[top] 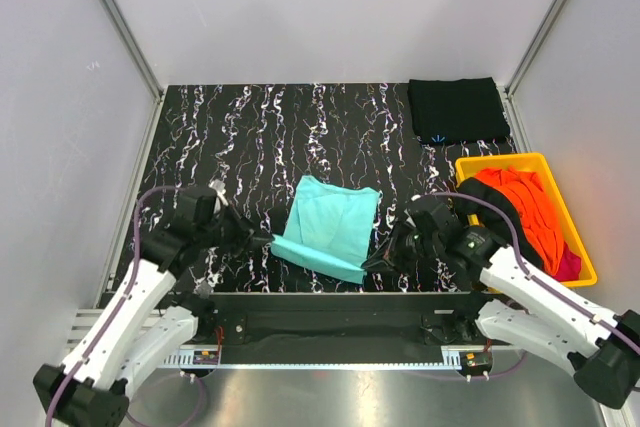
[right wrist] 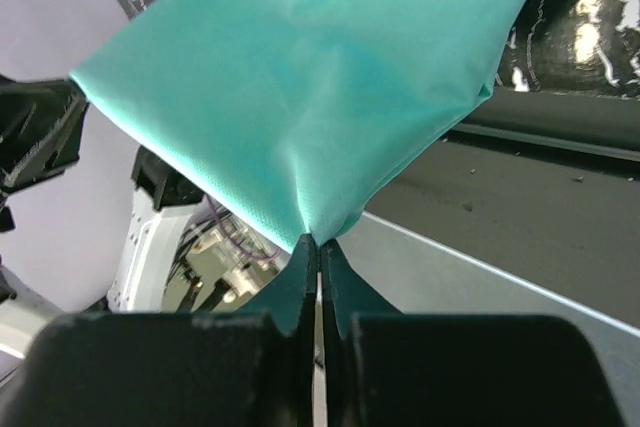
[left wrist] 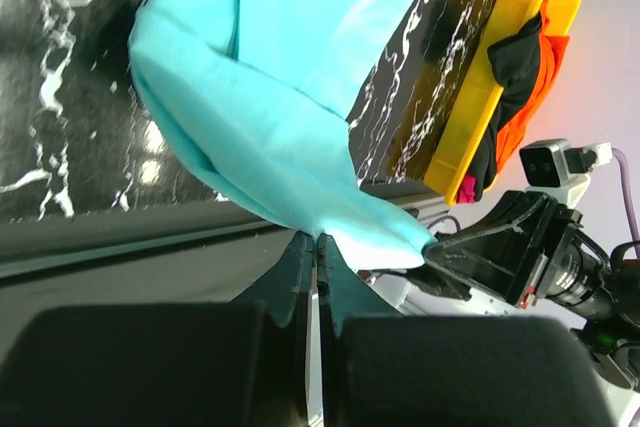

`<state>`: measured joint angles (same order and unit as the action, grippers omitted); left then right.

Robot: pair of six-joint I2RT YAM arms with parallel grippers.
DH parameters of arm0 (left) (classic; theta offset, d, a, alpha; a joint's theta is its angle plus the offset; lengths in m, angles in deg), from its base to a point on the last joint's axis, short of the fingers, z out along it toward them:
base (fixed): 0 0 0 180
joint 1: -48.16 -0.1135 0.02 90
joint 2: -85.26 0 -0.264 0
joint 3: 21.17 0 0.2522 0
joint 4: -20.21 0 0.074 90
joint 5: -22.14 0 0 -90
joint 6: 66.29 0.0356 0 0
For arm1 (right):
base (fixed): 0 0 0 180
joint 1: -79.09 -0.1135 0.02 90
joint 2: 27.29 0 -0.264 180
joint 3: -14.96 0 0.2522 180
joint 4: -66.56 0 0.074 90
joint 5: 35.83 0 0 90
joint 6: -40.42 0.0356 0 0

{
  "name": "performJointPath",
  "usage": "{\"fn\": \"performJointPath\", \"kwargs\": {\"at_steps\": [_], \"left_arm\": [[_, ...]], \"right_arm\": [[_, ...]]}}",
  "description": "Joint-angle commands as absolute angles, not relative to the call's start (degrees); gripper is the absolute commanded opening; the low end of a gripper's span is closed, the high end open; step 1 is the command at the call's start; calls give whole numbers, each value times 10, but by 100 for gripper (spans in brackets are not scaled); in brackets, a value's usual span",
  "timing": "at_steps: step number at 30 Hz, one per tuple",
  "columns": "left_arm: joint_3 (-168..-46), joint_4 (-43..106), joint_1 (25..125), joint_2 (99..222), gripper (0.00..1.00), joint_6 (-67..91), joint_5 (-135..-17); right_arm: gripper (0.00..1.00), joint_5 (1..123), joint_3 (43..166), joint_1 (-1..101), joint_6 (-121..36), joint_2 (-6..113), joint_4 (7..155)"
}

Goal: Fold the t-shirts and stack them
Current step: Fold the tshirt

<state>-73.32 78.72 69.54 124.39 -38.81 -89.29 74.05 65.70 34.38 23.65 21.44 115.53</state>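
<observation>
The left claw (top: 268, 240) is pinched tight on the near-left corner of the light teal cloth t-shirt (top: 330, 219); the right claw (top: 378, 260) grips the near-right corner likewise. The held edge runs left to right between them, lifted. The shirt's body lies on the black marbled tabletop (top: 230, 147), straight beyond both claws, neither arm nearer.

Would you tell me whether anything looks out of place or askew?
Only the yellow bin: a black cloth droops over its rim, atop a crumpled orange shirt. The teal shirt, pinched by the left gripper and right gripper, looks fine.
</observation>
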Motion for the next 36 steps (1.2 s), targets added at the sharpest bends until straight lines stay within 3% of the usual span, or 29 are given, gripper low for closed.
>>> {"fn": "performJointPath", "kwargs": {"at_steps": [1, 19, 36], "left_arm": [[-780, 711, 696, 1293, 0, -368, -876], [-914, 608, 691, 1527, 0, -351, -890], [-1052, 545, 654, 1756, 0, -326, -953]], "right_arm": [[0, 832, 691, 392, 183, 235, 1168], [0, 1062, 767, 616, 28, 415, 1182], [2, 1099, 864, 736, -82, 613, 1202]]}}
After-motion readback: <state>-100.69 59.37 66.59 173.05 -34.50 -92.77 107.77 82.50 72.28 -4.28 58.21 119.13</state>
